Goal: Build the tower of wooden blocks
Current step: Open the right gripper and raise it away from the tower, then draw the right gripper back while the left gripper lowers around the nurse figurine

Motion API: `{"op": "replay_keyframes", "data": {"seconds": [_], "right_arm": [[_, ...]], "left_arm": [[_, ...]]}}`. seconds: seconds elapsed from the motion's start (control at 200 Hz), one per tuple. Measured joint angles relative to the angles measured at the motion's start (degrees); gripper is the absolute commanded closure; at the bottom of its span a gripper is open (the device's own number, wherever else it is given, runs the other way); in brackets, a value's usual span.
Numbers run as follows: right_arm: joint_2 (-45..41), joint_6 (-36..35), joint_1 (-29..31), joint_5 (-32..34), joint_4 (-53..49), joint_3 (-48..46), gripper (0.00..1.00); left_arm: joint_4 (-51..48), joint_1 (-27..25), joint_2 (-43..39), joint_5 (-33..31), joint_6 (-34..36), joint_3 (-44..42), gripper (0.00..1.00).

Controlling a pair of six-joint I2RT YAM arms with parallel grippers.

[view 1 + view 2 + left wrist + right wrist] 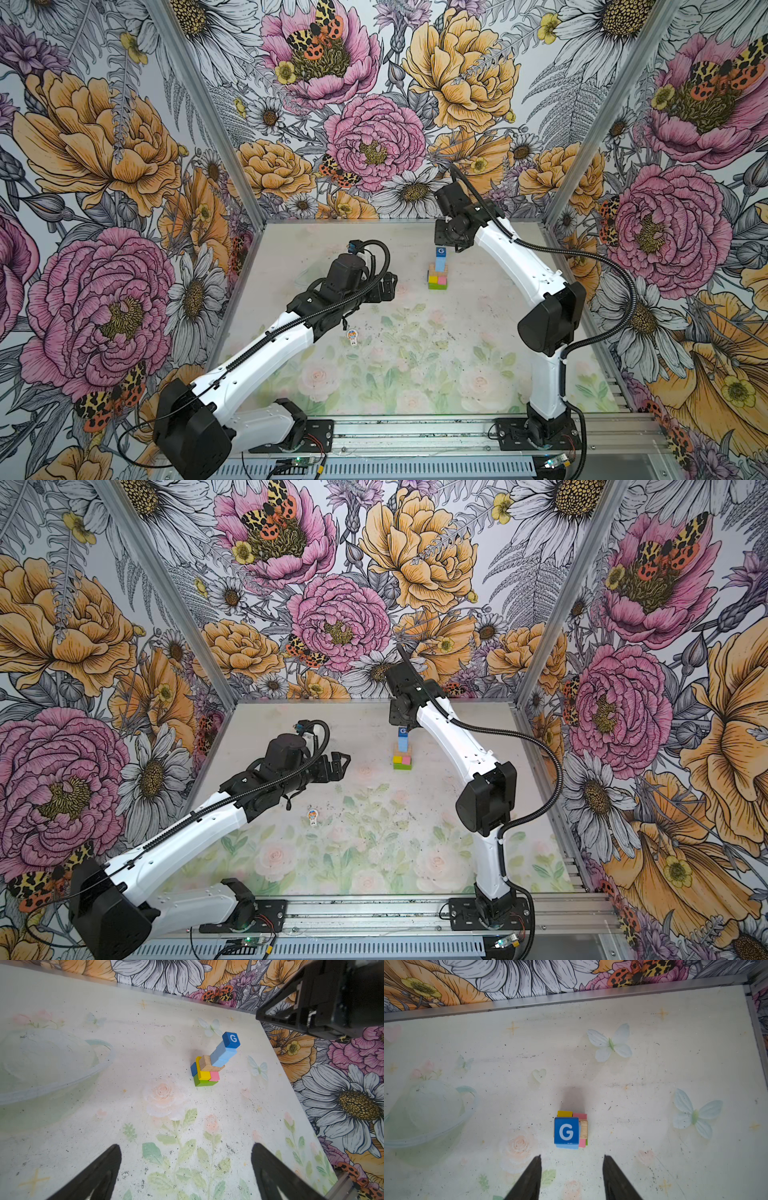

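The right fingers (532,1178) stand parted with nothing between them. In the right wrist view the wood block tower (570,1130) sits just beyond their tips, touching neither. The left fingers (99,1172) are spread wide and are empty too. They point toward the tower from well off, with bare counter (145,1064) in between.

In both top views the tower (438,272) stands upright on the counter, a little right of centre in the middle band of the frame. The right arm (519,266) comes in from the lower right and bends over, so its wrist hangs directly above the tower's top. The left arm (266,353) reaches in from the lower left, and its fingers (341,760) end to the left of the tower, clear of it.

The left wrist view shows the layers:
- A green brick (204,1083) lies on the counter.
- A yellow brick (203,1074) and a pink brick (214,1076) sit side by side on it.
- A tan brick (205,1062) lies across those.
- A column of light blue blocks (223,1054) rises from the tan brick.
- A dark blue cube (231,1040) with a white G caps the stack.

Another dark blue block (193,1069) shows against the yellow brick's side, though what it rests on cannot be told.

A tiny white toy figure (352,336) lies flat on the counter. It is down and left of the tower, well apart from it and just beside the left arm.
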Motion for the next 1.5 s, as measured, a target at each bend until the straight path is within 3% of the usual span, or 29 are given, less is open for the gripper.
{"op": "replay_keyframes", "data": {"seconds": [0.17, 0.375, 0.76, 1.051, 1.276, 1.501], "right_arm": [[-6.2, -0.2, 1.3, 0.4, 0.3, -4.5, 0.49], [-17.1, -0.4, 5.8, 1.0, 3.3, -16.9, 0.48], [-48.8, 4.5, 11.4, 0.1, 11.8, -55.8, 0.46], [-68.9, 13.1, 15.6, -0.7, 13.9, -81.0, 0.45], [-78.6, 15.9, 15.7, -2.3, 13.9, -87.8, 0.42], [-76.5, 16.0, 15.7, -3.0, 16.1, -88.1, 0.36]], "left_arm": [[-1.8, -0.9, -5.6, -2.4, -1.4, -2.2, 0.01], [-5.8, -5.4, -11.5, -7.5, -3.9, -5.5, 0.01], [-12.2, -17.0, -20.8, -18.1, -12.6, -14.0, 0.02], [-13.7, -24.6, -20.2, -22.7, -21.0, -21.6, 0.05], [-14.8, -26.2, -17.6, -24.2, -26.5, -25.0, 0.09], [-15.8, -22.1, -15.9, -24.2, -28.3, -25.7, 0.12]]}}
